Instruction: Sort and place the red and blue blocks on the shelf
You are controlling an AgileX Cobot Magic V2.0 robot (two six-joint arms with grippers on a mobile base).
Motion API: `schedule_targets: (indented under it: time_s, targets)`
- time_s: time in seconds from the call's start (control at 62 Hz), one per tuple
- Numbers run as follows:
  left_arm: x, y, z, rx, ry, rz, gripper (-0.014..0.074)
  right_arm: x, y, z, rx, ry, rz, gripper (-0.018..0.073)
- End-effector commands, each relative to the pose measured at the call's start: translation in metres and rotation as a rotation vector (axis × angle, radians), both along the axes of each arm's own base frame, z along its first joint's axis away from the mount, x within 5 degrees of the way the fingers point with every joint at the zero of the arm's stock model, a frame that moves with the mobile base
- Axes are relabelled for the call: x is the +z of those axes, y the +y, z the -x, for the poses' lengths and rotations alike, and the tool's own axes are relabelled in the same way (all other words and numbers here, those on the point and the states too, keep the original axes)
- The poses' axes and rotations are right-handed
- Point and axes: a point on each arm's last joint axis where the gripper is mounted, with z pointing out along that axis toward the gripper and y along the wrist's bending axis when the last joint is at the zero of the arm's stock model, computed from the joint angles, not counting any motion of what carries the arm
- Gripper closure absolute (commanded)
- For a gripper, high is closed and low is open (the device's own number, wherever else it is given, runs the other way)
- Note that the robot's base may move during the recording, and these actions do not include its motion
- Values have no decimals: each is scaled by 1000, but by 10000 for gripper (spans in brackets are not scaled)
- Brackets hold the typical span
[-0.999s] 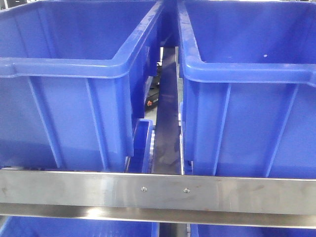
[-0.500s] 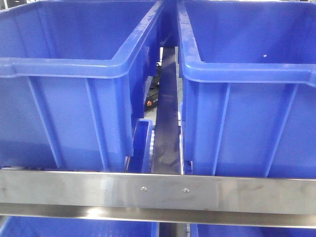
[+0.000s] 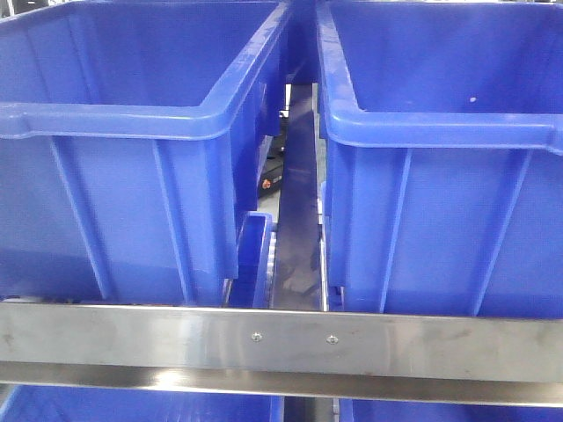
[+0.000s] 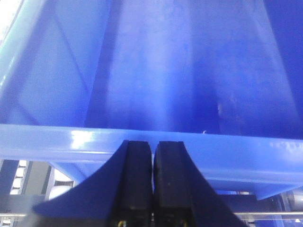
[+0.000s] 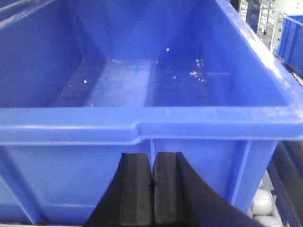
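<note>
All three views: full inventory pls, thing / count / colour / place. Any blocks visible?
Large bins: two, dark blue, side by side on the upper tier, left and right
Lower bins: two rims, blue, under the rail
Small tray: one, blue, in the gap between the bins
Shelf rail: one, brushed steel, across the front
Rollers: white, below the bin
Blocks: none visible
Left gripper: black, shut, empty
Right gripper: black, shut, empty

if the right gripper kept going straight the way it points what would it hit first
Most likely the front wall of the blue bin, just under its rim. The right gripper is shut and faces that wall, though the gap between them is hard to judge.
</note>
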Motion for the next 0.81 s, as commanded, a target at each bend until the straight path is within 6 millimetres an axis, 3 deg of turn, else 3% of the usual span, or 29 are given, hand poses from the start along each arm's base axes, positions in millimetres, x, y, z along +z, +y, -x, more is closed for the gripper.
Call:
schedule_targets:
  time_s: [0.0, 0.79]
  targets:
    - [16, -3, -3, -19, -98, 27, 463, 16, 0, 3, -2, -140, 3, 501]
    - [16, -3, -3, -19, -98, 27, 463, 17, 0, 3, -1, -145, -6, 501]
